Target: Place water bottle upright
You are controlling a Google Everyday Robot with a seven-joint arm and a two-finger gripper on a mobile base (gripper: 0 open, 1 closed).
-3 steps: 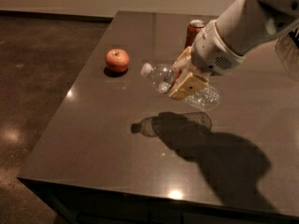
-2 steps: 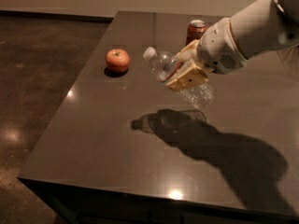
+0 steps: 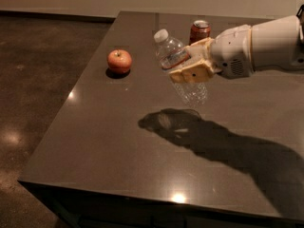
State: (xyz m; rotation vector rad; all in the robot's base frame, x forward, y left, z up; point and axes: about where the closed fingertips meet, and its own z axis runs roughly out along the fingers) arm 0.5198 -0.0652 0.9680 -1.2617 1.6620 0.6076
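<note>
The water bottle point(image 3: 176, 61) is clear ribbed plastic with a white cap and a red, white and blue label band. It hangs in the air above the dark table point(image 3: 118, 141), tilted with its cap up and to the left. My gripper point(image 3: 192, 66) comes in from the right on a white arm and is shut on the bottle's middle, with tan fingers point(image 3: 194, 73) over the label. The bottle's base points down and to the right, clear of the table top, with its shadow below.
A red apple point(image 3: 119, 61) sits on the table left of the bottle. A red soda can point(image 3: 200, 31) stands upright behind the gripper near the far edge. The table's left and front edges drop to a dark floor.
The gripper has lifted the bottle higher and turned it from nearly lying flat to steeply tilted, cap upward. The arm has swung to reach in more level from the right.
</note>
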